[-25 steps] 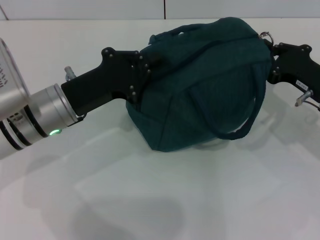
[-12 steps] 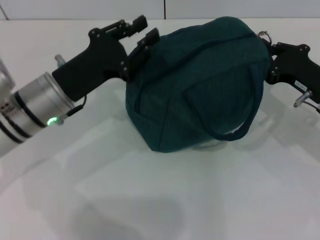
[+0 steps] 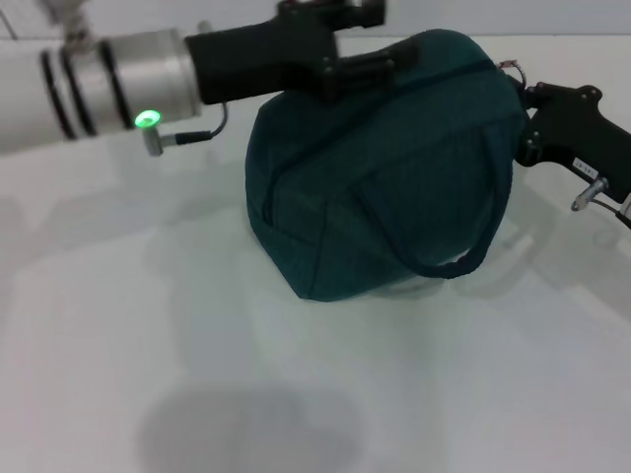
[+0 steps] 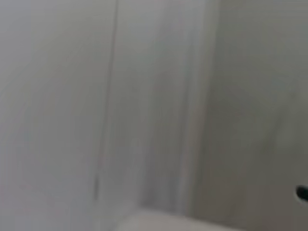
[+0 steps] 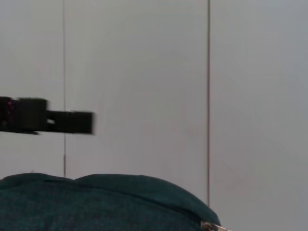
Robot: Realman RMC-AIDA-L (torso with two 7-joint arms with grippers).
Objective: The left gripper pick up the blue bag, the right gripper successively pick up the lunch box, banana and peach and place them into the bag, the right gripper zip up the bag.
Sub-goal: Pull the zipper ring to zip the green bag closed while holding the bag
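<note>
Two arms flank one blue bag (image 3: 380, 168), which sits on the white table (image 3: 197, 345) a little toward 1 o'clock from the middle of the head view. The bag bulges, its zipper line runs closed across the top, and one rope handle (image 3: 463, 258) loops down its near face toward 5 o'clock.

From 9 o'clock the left arm reaches in almost level, its silver wrist (image 3: 118, 79) showing a green light. The left gripper (image 3: 367, 39) lies over the bag's top edge at 12 o'clock; one black finger (image 3: 370, 67) rests along the fabric and another sits higher, near the picture's upper edge. No fabric is visibly pinched between them, so the fingers look parted and free of the bag, though the upper one is cut off by the edge.

From 3 o'clock the right arm comes in, angled slightly up the picture from its wrist toward the bag, white label and metal fitting on its body. The right gripper (image 3: 523, 123) presses against the bag's end at the zipper, beside the small metal ring pull (image 3: 510, 67). Its fingertips are hidden against the fabric; I cannot tell whether they grip anything.

The right wrist view shows the bag's rounded top (image 5: 101, 202), the ring pull (image 5: 209, 226) at its corner, and a black gripper finger (image 5: 48, 118) farther off above it. The left wrist view shows pale wall panels, a strip of white table and a small black tip at the right edge.
</note>
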